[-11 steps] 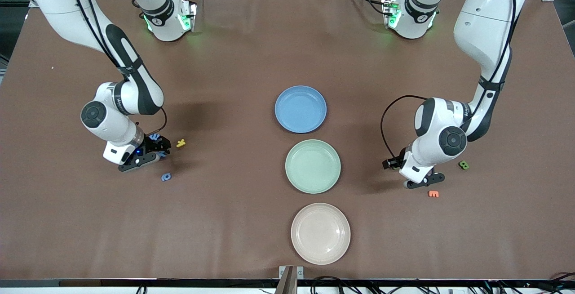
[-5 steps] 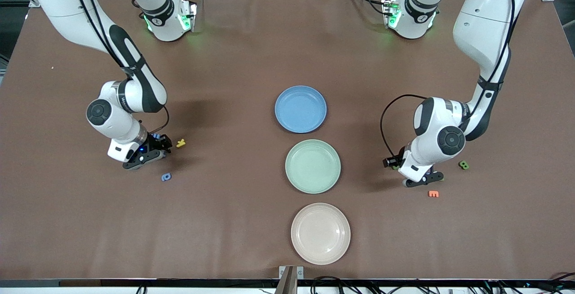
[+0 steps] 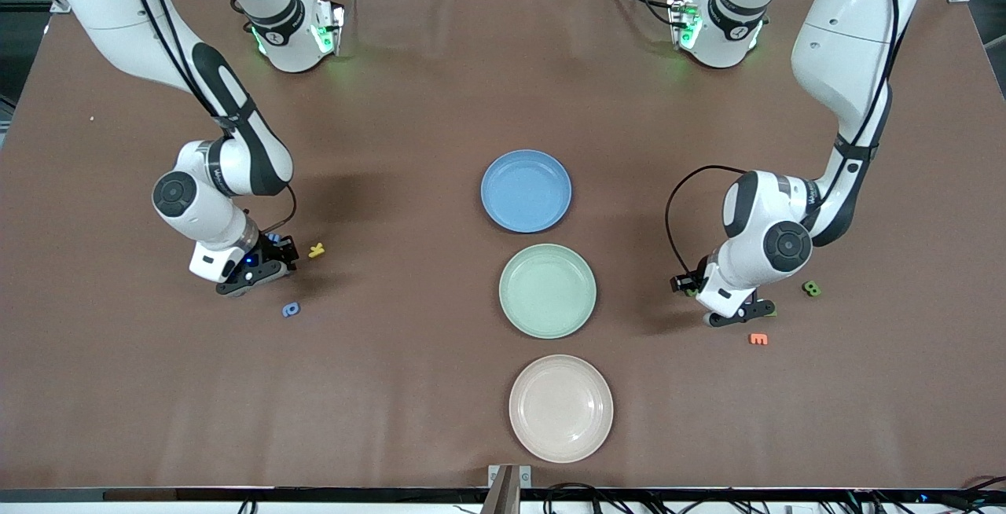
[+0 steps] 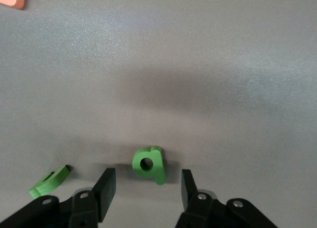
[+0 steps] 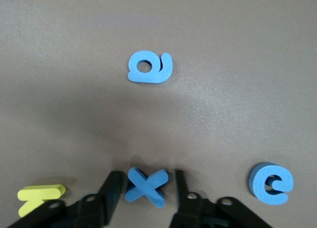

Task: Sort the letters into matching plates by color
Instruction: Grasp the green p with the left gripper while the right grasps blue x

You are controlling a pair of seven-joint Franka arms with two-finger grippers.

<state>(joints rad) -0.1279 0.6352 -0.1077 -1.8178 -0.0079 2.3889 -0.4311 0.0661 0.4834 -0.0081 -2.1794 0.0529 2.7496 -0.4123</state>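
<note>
My right gripper (image 3: 263, 262) is low at the table toward the right arm's end. In the right wrist view it (image 5: 147, 191) is open, with a finger close on each side of a blue X (image 5: 146, 185). A blue "a" (image 5: 149, 67) and a blue "e" (image 5: 271, 182) lie nearby. The blue "a" (image 3: 291, 309) also shows in the front view. My left gripper (image 3: 735, 308) is low toward the left arm's end. It (image 4: 147, 188) is open around a green letter (image 4: 148, 164), with a second green letter (image 4: 48, 182) beside it. The blue plate (image 3: 526, 190) and the green plate (image 3: 548, 291) are empty.
A cream-beige plate (image 3: 560, 408) lies nearest the front camera, in line with the other two. A yellow letter (image 3: 316, 250) lies beside my right gripper. An orange letter (image 3: 758, 338) and another green letter (image 3: 811, 288) lie near my left gripper.
My right arm has shifted a little toward the plates and settled over the blue X. My left arm has shifted slightly. No letter has moved.
</note>
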